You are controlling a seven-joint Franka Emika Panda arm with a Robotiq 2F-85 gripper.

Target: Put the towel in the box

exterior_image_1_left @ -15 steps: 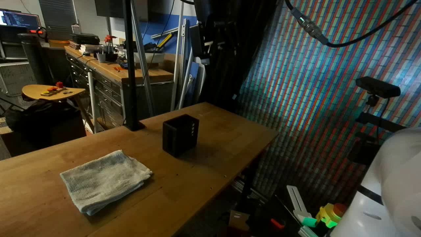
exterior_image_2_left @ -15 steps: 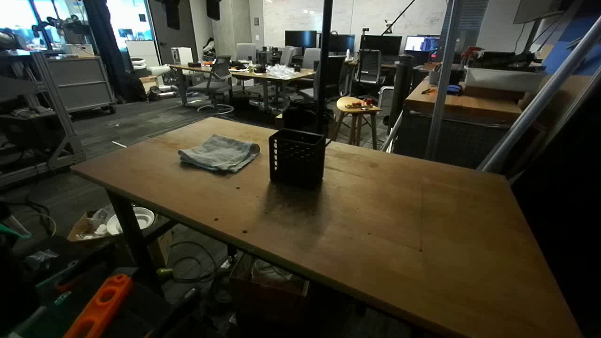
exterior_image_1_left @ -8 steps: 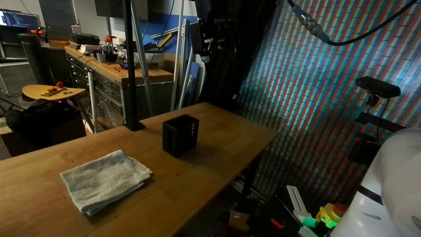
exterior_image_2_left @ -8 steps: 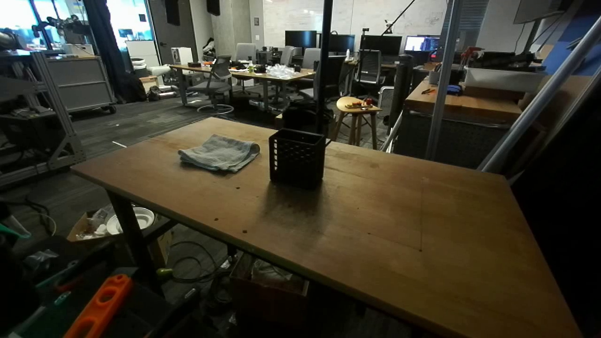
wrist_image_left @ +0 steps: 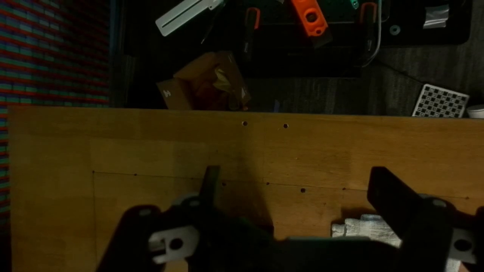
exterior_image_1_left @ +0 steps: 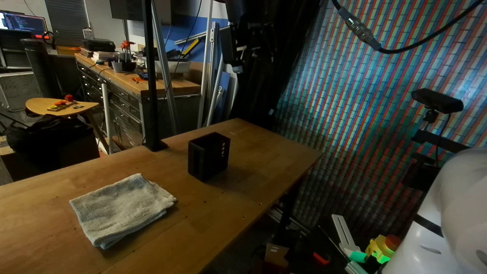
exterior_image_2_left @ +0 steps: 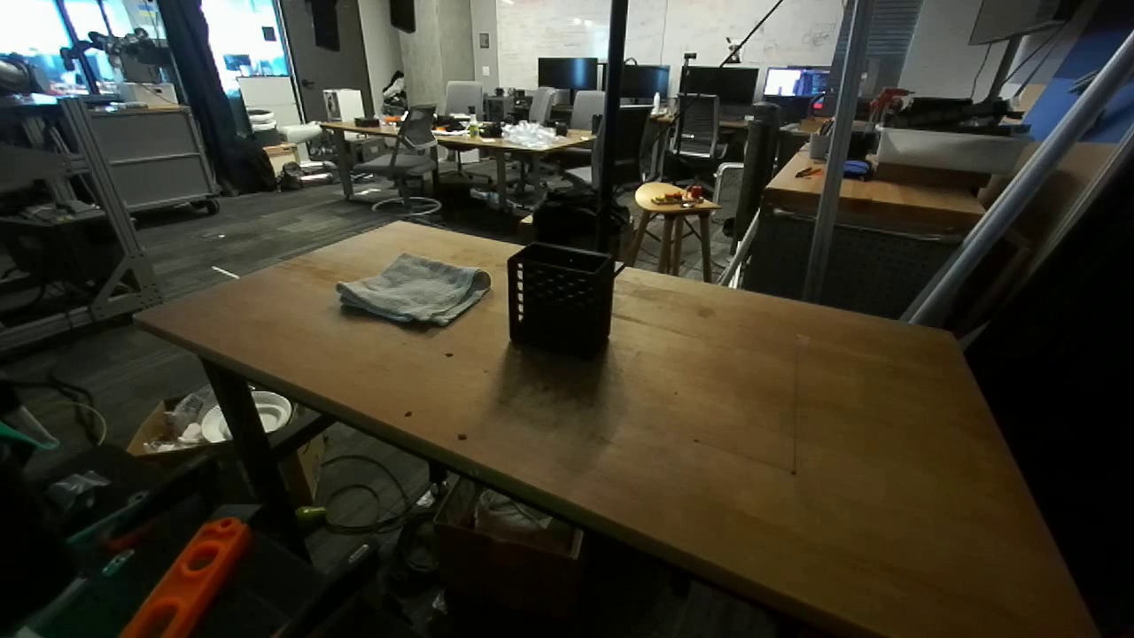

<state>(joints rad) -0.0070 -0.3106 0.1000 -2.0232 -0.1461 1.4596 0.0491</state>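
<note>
The grey-white folded towel [exterior_image_1_left: 121, 209] lies flat on the wooden table, and it also shows in the other exterior view [exterior_image_2_left: 415, 291]. The black box [exterior_image_1_left: 207, 158] with holes in its sides stands upright beside the towel, apart from it [exterior_image_2_left: 563, 301]. My gripper [wrist_image_left: 294, 172] is open and empty, high above the table. In the wrist view, part of the towel [wrist_image_left: 372, 229] shows by the right finger; the box is mostly hidden behind the gripper. In an exterior view the dark gripper [exterior_image_1_left: 253, 45] blends into the black curtain; two fingertips show at the top edge [exterior_image_2_left: 364, 27].
The table [exterior_image_2_left: 753, 399] has a front edge with cartons on the floor below it. A black post [exterior_image_1_left: 150, 76] stands at the table's far edge behind the box. A cabinet bench [exterior_image_1_left: 167, 85] and a small stool [exterior_image_2_left: 678, 199] stand beyond.
The gripper has stayed at the same height since a second ago and has barely moved in the last half second. The towel and the box have not moved.
</note>
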